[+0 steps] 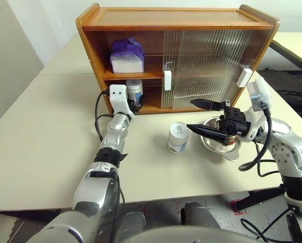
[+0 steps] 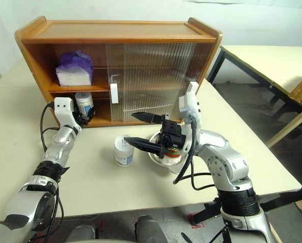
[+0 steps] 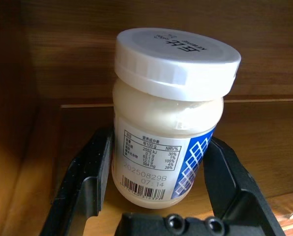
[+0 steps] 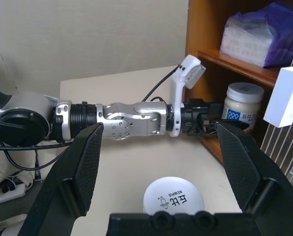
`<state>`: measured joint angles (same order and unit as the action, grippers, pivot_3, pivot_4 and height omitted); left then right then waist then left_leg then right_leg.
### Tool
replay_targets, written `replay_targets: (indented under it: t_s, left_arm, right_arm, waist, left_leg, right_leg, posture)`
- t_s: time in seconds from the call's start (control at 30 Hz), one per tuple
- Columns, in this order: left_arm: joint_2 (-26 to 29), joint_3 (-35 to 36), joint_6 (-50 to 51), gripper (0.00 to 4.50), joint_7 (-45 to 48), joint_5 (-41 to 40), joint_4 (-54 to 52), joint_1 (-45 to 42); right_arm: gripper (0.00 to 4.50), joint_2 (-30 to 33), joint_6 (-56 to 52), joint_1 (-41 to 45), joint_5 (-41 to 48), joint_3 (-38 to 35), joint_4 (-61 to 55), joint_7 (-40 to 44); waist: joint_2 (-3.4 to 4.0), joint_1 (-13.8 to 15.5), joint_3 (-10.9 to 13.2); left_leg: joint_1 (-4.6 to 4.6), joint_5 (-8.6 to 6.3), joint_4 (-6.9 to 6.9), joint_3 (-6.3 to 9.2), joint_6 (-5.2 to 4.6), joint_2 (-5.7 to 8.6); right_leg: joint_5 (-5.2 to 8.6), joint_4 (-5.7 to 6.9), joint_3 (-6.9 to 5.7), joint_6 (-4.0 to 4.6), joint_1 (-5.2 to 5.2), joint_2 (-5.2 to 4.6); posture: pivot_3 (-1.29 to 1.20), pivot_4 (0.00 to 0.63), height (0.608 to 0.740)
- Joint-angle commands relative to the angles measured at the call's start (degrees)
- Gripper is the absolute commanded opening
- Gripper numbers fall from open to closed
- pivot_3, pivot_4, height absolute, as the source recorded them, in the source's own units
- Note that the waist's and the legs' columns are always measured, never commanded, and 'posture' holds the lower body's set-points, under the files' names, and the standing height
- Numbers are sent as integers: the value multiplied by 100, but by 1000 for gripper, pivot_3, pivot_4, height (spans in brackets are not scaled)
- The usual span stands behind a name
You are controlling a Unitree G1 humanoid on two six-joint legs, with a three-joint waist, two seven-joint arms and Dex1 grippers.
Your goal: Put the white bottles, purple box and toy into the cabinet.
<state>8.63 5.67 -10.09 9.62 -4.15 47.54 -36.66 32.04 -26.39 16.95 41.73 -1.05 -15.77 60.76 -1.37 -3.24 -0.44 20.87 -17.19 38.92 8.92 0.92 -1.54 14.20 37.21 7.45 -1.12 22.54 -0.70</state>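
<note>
Everything is being placed relative to the cabinet [image 1: 176,55], which is standing on the pale table [image 1: 39,152] with its left half open and its ribbed sliding doors [image 1: 206,66] covering the right half.

One purple box [image 1: 126,55] is being kept on the upper shelf, in the open left part of the cabinet. Two white bottles are being counted. The first bottle [image 1: 135,90] is standing upright on the lower shelf, directly below the purple box, and it is being flanked by the left gripper [image 1: 133,105], which is being reached into the cabinet's lower left opening. The second bottle [image 1: 178,137] is standing upright on the table in front of the cabinet, about level with the doors' left edge.

To the right of that, in front of the cabinet's right half, one steel bowl [image 1: 223,144] is being seen, with red and white showing inside it; whether that is the toy cannot be told. The right gripper [image 1: 201,116] is being held above the bowl's left side, pointing toward the left, with its fingers spread apart and nothing between them.

In the left wrist view, the first bottle's printed label, barcode and lid are being shown, with one finger [image 3: 85,172] on either side at its base; whether they are pressing it cannot be told. The right wrist view is showing the second bottle's lid [image 4: 173,199] from above.
</note>
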Motion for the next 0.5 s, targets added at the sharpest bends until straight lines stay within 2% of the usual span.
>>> replay_targets:
  t_s: [0.03,0.5]
  left_arm:
    - [-28,-39,-230,3054,-40,93,160,-182]
    - [-78,-66,-385,3054,-109,194,511,-258]
  right_arm:
    - [4500,17,15,1,-38,-6,-112,-15]
    - [4500,6,11,25,-34,-1,-125,-51]
  waist:
    - [0,-8,0]
    - [0,-38,0]
  left_leg:
    - [1,0,0,0,0,0]
    - [0,1,1,0,-1,0]
  right_leg:
    - [0,0,0,0,0,0]
    - [-1,0,0,-4,0,0]
  posture:
    - [-182,0,740]
    - [-184,0,740]
